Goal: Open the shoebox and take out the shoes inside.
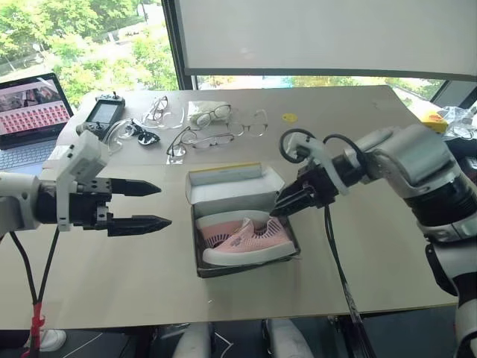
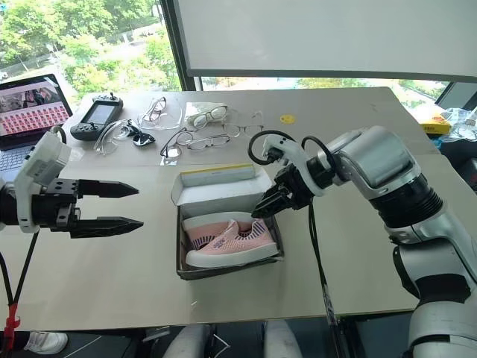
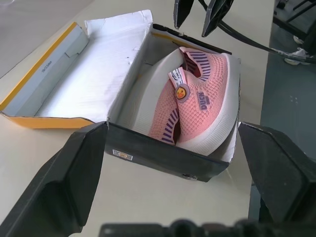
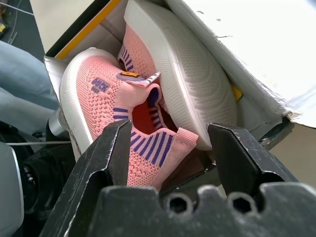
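The shoebox [image 1: 246, 267] lies open in the middle of the table, its yellow-edged lid [image 1: 223, 186] flipped back with the white inside up. Two pink knit shoes [image 1: 250, 237] with white soles lie on their sides in it, one against the other. My right gripper [image 1: 279, 209] hangs open just above the box's right end, slanting down towards the heel opening of a shoe [image 4: 148, 106]. My left gripper [image 1: 164, 205] hovers open well to the left of the box, pointing at it, nothing between its fingers [image 3: 74, 168].
Several pairs of glasses [image 1: 212, 138] and a black handheld controller [image 1: 103, 115] lie at the back of the table. A laptop [image 1: 30, 112] stands far left. A yellow packet [image 1: 432, 119] sits at the right edge. A black cable [image 1: 335, 253] hangs from my right arm.
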Motion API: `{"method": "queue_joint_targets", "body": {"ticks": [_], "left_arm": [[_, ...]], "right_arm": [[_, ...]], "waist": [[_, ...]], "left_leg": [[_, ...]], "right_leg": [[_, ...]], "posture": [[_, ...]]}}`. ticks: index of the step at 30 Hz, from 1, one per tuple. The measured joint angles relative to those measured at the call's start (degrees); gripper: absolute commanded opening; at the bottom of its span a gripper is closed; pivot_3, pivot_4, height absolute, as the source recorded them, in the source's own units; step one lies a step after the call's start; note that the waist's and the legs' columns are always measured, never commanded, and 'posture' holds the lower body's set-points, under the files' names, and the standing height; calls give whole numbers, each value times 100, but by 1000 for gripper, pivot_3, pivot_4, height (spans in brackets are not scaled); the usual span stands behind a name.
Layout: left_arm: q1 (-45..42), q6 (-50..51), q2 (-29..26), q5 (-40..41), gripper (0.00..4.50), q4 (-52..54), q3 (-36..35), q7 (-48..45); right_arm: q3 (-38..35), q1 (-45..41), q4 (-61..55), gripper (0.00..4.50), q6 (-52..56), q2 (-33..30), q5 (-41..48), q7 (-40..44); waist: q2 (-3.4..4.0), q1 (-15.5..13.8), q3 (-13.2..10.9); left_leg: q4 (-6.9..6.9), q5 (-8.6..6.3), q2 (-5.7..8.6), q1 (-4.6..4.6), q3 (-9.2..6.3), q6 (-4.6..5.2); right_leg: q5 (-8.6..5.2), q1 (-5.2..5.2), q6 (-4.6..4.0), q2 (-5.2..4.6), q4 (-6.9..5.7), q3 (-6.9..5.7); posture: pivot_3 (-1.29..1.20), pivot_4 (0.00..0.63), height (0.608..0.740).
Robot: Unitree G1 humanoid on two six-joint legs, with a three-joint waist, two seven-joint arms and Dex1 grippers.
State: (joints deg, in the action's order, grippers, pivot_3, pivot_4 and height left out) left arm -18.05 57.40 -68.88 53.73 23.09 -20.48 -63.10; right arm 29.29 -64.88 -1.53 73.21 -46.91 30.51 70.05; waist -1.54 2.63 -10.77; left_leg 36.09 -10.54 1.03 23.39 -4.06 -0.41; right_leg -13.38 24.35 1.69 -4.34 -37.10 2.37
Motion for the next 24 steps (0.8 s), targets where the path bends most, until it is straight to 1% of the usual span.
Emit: {"method": "queue_joint_targets", "body": {"ticks": [6,12,24], "left_arm": [[-1,-1,40,-6,4500,12,8,20],[253,-12,-27,-190,4500,135,129,7],[253,31,-26,-62,4500,323,116,141]], "right_arm": [[378,82,-58,2978,-99,32,-203,66],[540,82,-82,2978,-453,51,-453,222],[741,81,24,2978,-685,76,-704,641]], "waist": [[0,5,0],[0,3,0],[0,1,0]], "left_leg": [[0,0,0,1,0,0],[-1,0,-1,1,0,0],[1,0,0,-1,-1,0]], "right_leg": [[0,2,0,0,0,1],[0,2,0,1,-2,0],[0,-1,0,0,-1,0]], "posture": [[0,150,740],[0,150,740],[0,150,740]]}}
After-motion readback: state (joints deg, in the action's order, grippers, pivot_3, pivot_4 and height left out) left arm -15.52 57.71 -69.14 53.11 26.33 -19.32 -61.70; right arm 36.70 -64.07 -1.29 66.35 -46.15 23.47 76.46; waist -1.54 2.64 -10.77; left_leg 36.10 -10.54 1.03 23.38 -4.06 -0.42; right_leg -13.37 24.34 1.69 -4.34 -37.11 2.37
